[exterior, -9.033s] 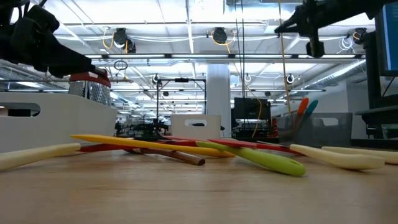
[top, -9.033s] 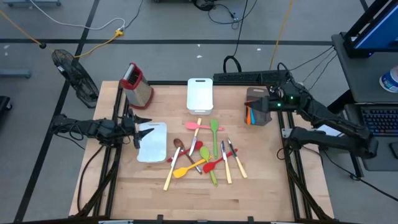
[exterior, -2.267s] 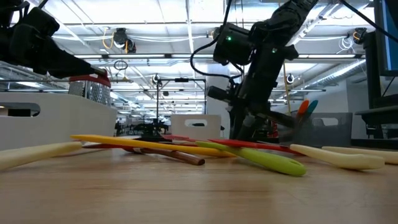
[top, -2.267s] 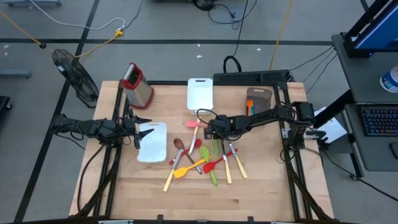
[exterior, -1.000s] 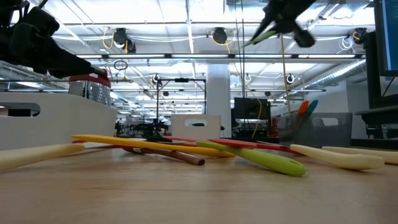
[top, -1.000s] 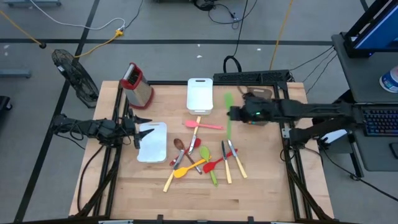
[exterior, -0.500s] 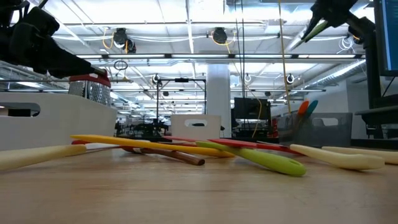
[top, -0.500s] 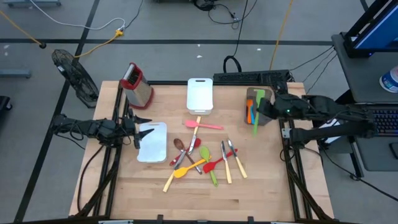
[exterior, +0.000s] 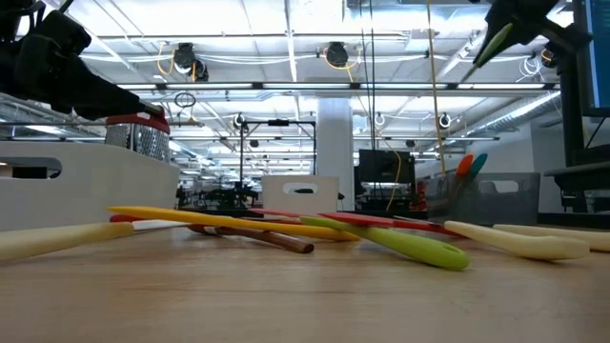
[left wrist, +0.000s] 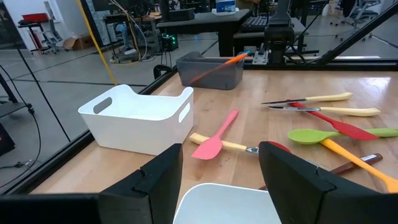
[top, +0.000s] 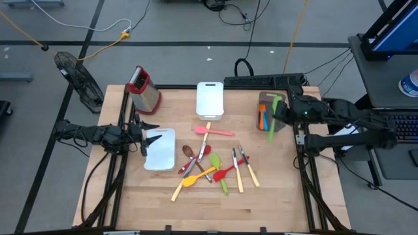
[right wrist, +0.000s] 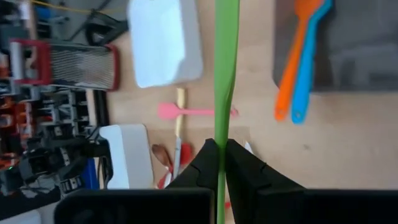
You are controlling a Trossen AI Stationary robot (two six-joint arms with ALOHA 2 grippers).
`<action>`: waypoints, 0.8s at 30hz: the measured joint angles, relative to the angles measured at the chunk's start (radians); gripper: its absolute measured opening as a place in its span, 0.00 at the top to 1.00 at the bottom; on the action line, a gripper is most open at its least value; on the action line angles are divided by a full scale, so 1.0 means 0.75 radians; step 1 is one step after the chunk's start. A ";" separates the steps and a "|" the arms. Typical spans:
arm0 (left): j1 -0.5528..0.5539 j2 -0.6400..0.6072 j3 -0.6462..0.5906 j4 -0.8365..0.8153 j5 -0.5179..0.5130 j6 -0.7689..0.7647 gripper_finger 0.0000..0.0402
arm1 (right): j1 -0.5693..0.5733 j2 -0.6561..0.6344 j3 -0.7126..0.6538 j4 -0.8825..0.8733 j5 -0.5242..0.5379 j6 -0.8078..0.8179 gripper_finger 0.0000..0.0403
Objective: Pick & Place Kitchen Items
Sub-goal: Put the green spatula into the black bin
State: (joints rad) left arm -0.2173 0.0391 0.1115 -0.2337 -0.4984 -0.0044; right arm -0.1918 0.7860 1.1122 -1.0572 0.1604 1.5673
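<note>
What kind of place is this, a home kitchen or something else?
Most likely a robotics lab or workshop, not a kitchen. The wooden table stands on a bare floor with cables, other workbenches fill the room, and long ceiling lights hang over an open hall.

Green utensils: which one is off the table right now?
The green spatula clamped in the shut right gripper, in the air beside the dark bin. The other green utensil lies in the pile on the table.

Utensil pile (top: pixel 212 166) at desk (top: pixel 274 196) centre. Tray (top: pixel 209 99) behind pile. Grater (top: pixel 145 89) at back left. Bin (top: pixel 264 103) at right edge, two utensils (top: pixel 262 120) inside.
</note>
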 joint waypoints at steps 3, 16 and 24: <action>0.000 0.000 0.000 0.000 0.000 0.000 0.46 | -0.068 0.000 0.000 -0.052 -0.119 0.049 0.99; 0.000 0.000 0.000 0.001 0.000 0.000 0.46 | -0.452 0.018 -0.157 0.077 -0.709 0.106 0.99; 0.000 0.000 0.000 0.001 0.000 0.000 0.46 | -0.734 0.089 -0.401 0.457 -1.011 0.021 0.99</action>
State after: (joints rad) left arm -0.2173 0.0391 0.1113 -0.2333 -0.4984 -0.0044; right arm -0.7424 0.8531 0.8116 -0.7143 -0.5982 1.5830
